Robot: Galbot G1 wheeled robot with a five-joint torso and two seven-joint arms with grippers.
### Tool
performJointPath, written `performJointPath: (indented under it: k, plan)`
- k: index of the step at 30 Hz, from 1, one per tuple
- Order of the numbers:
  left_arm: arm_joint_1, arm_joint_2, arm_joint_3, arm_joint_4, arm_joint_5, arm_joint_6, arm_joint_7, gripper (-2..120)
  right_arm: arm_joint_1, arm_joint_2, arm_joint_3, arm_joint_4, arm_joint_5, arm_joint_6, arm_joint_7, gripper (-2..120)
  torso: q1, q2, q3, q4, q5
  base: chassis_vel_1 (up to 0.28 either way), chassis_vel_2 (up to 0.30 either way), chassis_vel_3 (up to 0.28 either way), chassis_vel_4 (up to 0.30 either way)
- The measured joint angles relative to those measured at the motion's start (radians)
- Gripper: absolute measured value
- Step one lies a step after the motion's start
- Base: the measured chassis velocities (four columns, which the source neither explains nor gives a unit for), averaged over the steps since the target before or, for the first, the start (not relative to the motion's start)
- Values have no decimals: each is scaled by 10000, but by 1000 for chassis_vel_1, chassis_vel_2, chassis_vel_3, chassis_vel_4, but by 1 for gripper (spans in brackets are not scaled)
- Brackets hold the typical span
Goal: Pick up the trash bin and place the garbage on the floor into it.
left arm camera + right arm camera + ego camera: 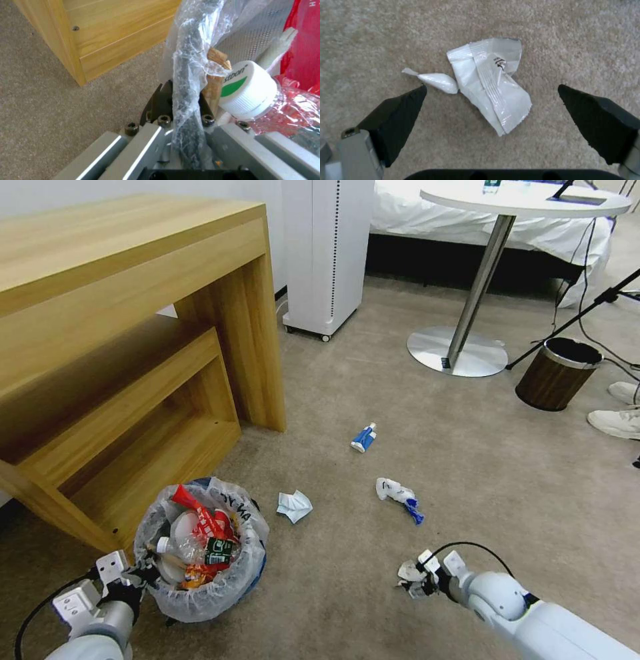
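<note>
The trash bin (235, 573), blue with a crinkly plastic liner, stands low by the wooden desk and holds red wrappers and a plastic bottle (248, 90). My left gripper (137, 575) is shut on the bin's bag-covered rim (186, 75). My right gripper (419, 577) hangs open just above the floor (400, 400), its fingers (403, 112) either side of a silvery-white wrapper (486, 77). More garbage lies on the carpet: a crumpled white paper (294, 506), a blue-white packet (363, 438) and a white-and-blue packet (397, 493).
A wooden desk (133, 313) with a low shelf stands at the left. Farther off are a white appliance (327, 253), a round table's metal base (457, 352), a brown wood-grain bin (557, 373), cables and a person's shoes (617, 420).
</note>
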Motion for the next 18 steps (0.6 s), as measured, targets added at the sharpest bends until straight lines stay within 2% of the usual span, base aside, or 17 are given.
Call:
performJointPath:
  k: [9, 18]
  plan:
    - [36, -16, -60, 13, 0, -85, 8, 1, 230, 114, -447, -176, 76, 203, 381, 99, 0, 0, 0, 1, 3, 0, 0, 0, 0]
    - [22, -34, -49, 8, -1, -109, 9, 1, 129, 82, -529, -250, 84, 548, 630, 80, 0, 0, 0, 0, 2, 0, 0, 0, 0]
